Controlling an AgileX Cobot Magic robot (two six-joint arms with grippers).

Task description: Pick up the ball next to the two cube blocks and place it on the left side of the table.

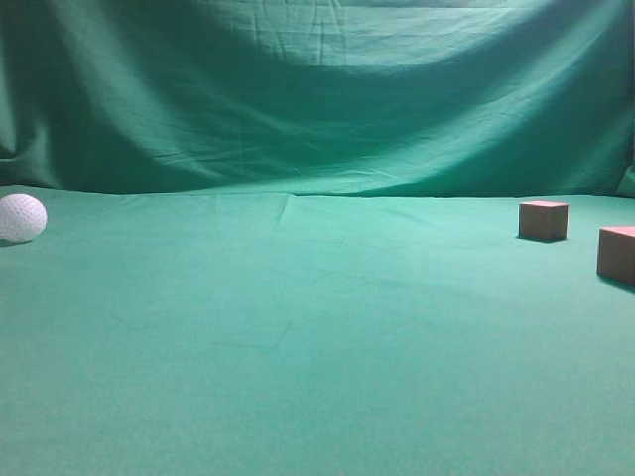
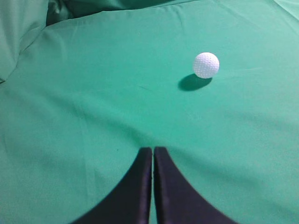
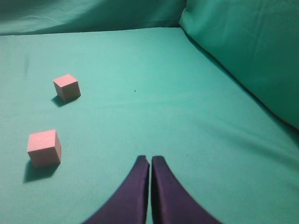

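The left tool is hovering clenched and empty over the green desk, the white dimpled ball sitting apart at its one o'clock. The right tool, likewise clenched, is hanging with the two cube blocks lying at its ten o'clock.

Ball clipped by left edge; nearer cube block cut by right edge.

ball far left, cubes right — open middle
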